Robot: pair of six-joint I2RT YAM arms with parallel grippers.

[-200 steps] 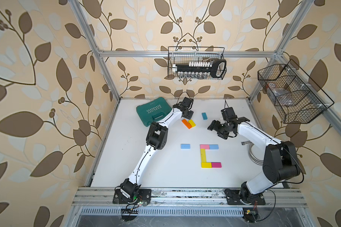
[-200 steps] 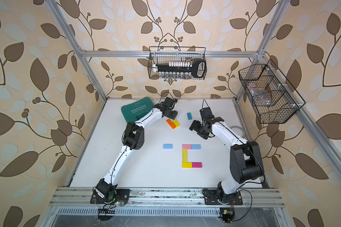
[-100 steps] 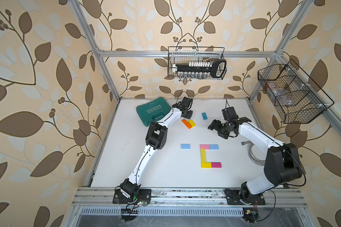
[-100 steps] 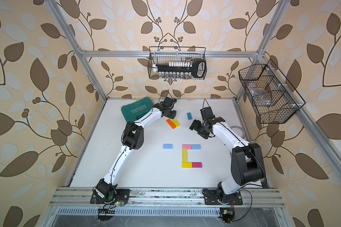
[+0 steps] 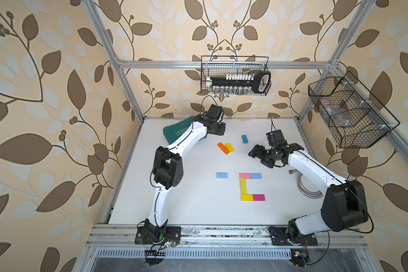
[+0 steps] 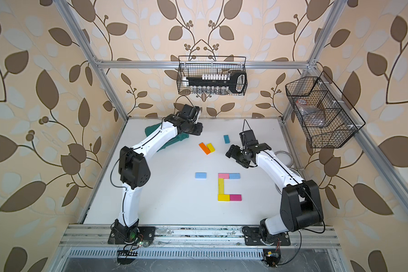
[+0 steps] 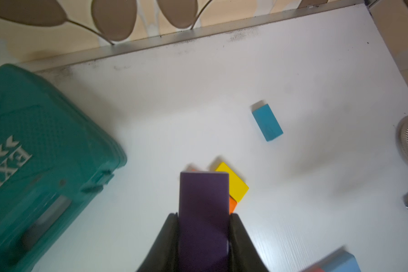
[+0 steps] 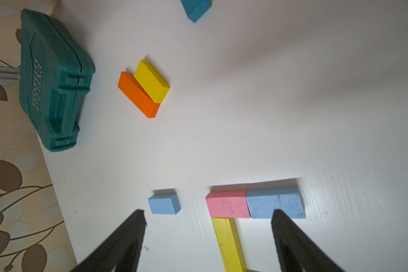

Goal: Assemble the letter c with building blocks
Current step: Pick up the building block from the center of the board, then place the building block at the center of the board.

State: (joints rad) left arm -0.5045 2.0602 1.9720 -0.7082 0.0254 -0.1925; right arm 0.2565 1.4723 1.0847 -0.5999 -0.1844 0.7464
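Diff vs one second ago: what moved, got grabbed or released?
The left gripper has closed on the small flat purple rectangular block near the green plastic case; its arm has lifted it. Nothing released. Same as before: the open right gripper hovering, the part-built C of coloured blocks, the loose orange block, yellow block, teal block and light blue block.

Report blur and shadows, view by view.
Left wrist view: blurred; green case and teal block soft, purple block in the left gripper crisper. Right wrist view: sharp, pink block casting a narrow shadow. Both top views: sharp, evenly lit.
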